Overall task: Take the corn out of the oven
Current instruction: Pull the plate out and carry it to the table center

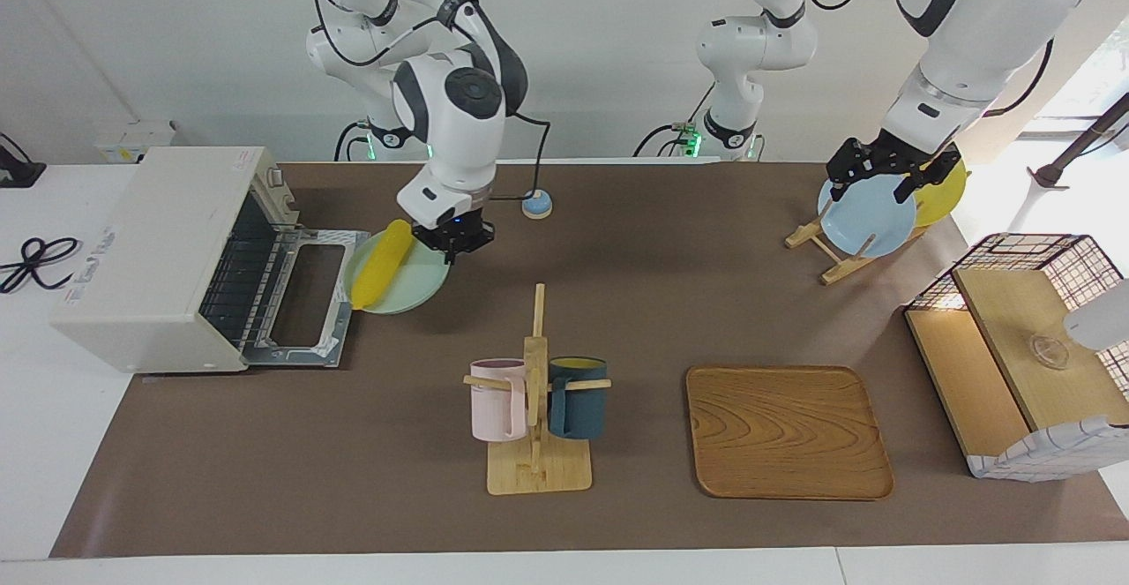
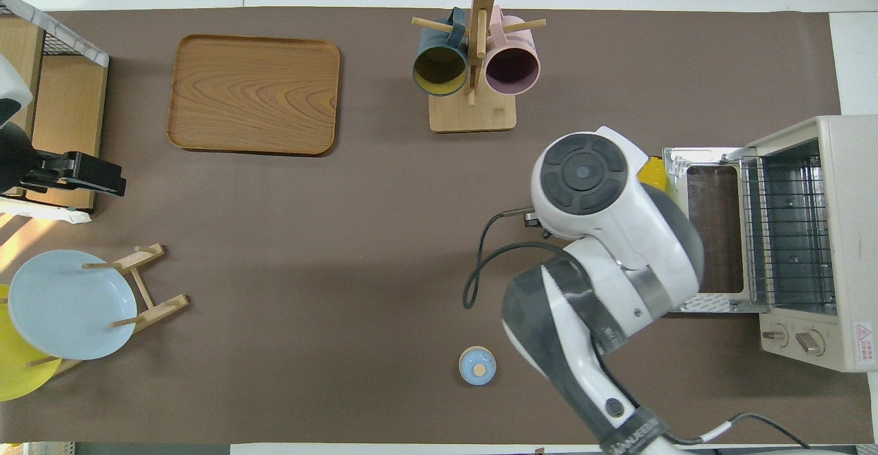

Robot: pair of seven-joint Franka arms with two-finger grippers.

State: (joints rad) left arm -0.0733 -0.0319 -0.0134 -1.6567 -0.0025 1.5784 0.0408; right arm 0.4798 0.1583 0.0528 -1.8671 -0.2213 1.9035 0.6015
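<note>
The corn (image 1: 382,263), a bright yellow cob, lies on a pale green plate (image 1: 407,289). My right gripper (image 1: 452,245) is shut on that plate's rim and holds it low over the brown mat, just past the edge of the oven's dropped door (image 1: 304,303). The cream-white oven (image 1: 150,250) stands open at the right arm's end of the table, its wire rack (image 2: 789,235) bare. From overhead the right arm hides the gripper, and only the tip of the corn (image 2: 651,170) shows. My left gripper (image 1: 889,177) waits open above the blue plate (image 1: 869,214).
A wooden mug rack (image 1: 536,408) with a pink and a dark blue mug stands mid-table, with a wooden tray (image 1: 788,431) beside it. A wire-and-wood basket (image 1: 1023,347) sits at the left arm's end. A small blue bell (image 1: 536,204) lies near the robots.
</note>
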